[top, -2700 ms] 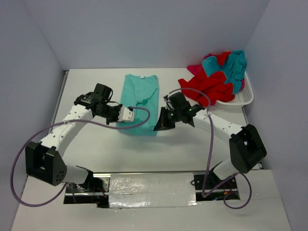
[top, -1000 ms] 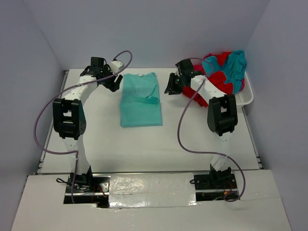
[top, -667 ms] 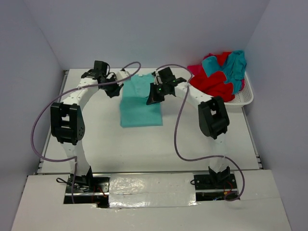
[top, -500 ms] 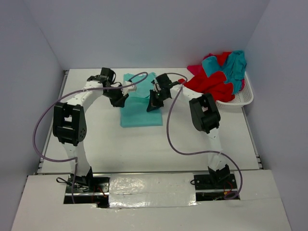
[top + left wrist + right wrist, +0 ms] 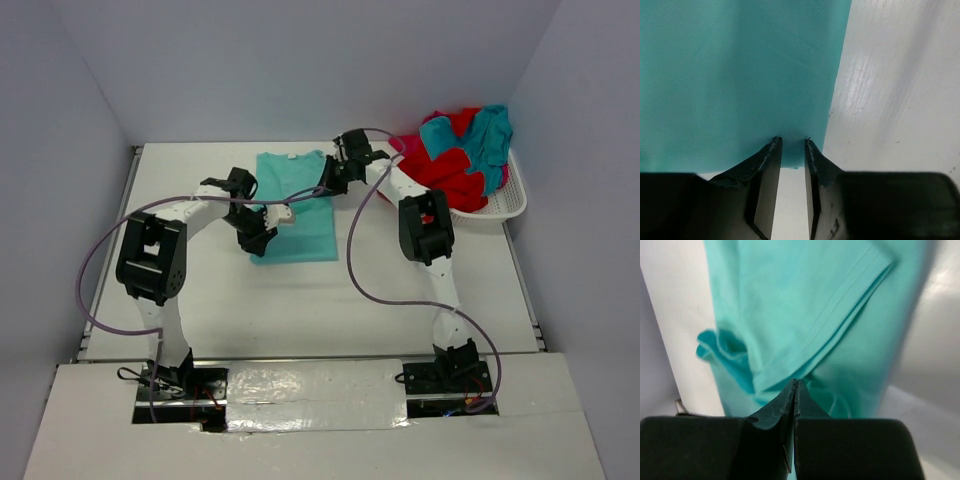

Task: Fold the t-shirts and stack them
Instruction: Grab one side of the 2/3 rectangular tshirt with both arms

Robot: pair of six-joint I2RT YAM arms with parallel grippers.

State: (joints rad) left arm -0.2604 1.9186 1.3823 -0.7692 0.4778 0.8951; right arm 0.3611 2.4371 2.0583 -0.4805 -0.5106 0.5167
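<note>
A teal t-shirt (image 5: 300, 200) lies folded into a tall rectangle on the white table, collar at the far end. My left gripper (image 5: 265, 237) is at its near left corner. In the left wrist view (image 5: 793, 142) the jaws stand a narrow gap apart, tips at the shirt's (image 5: 740, 65) near hem, table showing between them. My right gripper (image 5: 328, 180) is at the shirt's far right edge. In the right wrist view (image 5: 796, 382) the fingers are pressed together above the folded sleeve (image 5: 790, 300), with no cloth seen between them. More red (image 5: 440, 175) and teal (image 5: 488, 140) shirts lie heaped at the back right.
A white mesh basket (image 5: 505, 205) at the back right corner holds the heap, which spills over its left rim. Grey walls close the table on three sides. Both arms' purple cables (image 5: 355, 270) loop over the table.
My left gripper moved from the shirt's far left side to its near left corner. My right gripper moved from the shirt's middle back to its far right edge. The shirt stays flat.
</note>
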